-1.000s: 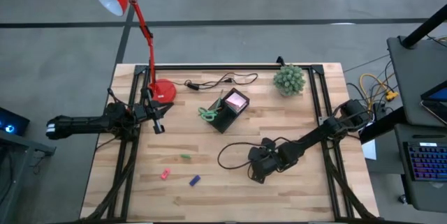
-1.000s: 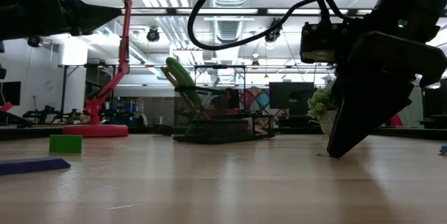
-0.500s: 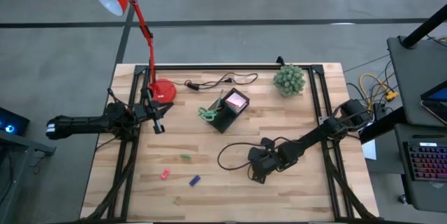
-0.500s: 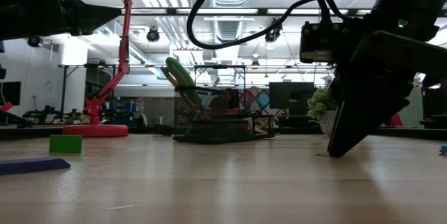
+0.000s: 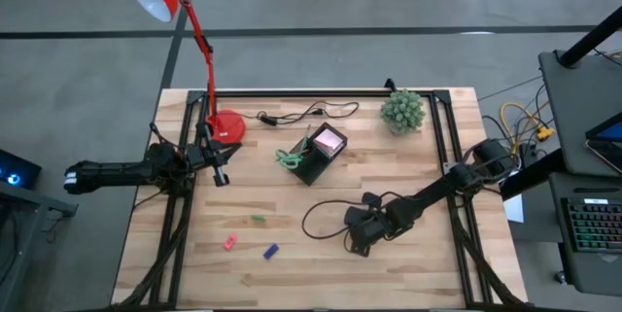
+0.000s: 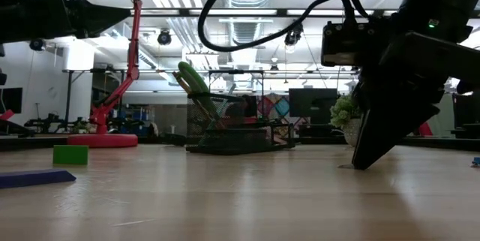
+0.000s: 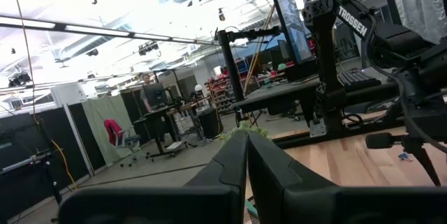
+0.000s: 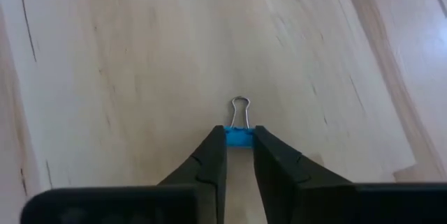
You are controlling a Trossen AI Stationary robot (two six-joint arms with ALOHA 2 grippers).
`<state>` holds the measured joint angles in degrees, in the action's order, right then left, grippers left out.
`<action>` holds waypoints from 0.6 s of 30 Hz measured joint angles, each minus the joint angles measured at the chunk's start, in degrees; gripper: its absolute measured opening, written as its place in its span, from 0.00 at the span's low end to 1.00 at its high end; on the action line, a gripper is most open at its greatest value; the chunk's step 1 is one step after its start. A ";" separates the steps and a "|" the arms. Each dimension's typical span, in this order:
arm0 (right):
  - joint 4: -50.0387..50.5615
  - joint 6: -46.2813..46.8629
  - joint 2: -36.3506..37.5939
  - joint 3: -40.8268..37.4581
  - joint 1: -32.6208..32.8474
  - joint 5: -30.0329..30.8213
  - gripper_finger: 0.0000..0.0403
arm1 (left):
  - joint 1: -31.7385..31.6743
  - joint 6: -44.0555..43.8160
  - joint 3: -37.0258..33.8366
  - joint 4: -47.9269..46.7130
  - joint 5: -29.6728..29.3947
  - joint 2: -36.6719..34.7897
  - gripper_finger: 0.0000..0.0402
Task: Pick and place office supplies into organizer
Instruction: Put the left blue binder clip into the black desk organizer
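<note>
Here, from above, the right gripper [image 5: 356,244] is down on the table [image 5: 437,263], well apart from the organizer [image 5: 316,156]; the left gripper [image 5: 220,168] waits near the lamp base [image 5: 225,125]. At table level the right fingertips seem to touch the wood. The left wrist view shows its fingers pressed together on nothing. In the right wrist view the fingers pinch a blue binder clip [image 8: 237,137] by its body; light, stiff and slick, it is best held there, not by the wire loops
</note>
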<state>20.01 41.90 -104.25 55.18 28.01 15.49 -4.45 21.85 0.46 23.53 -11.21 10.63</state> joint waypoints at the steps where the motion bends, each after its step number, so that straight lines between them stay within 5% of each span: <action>1: 0.35 -0.72 -0.07 0.41 0.02 0.37 0.12 | 0.01 0.00 0.01 0.00 0.01 0.00 0.00; 11: -0.55 -6.40 -0.22 3.47 -2.32 3.92 0.11 | 0.02 0.00 -0.01 -0.01 0.00 -0.02 0.00; 18: -2.10 -11.84 -0.06 4.74 -5.57 13.12 0.11 | 0.02 0.02 0.01 0.00 0.01 -0.04 0.00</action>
<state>17.91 30.06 -104.31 59.92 22.44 28.60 -4.43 21.87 0.47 23.53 -11.20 10.59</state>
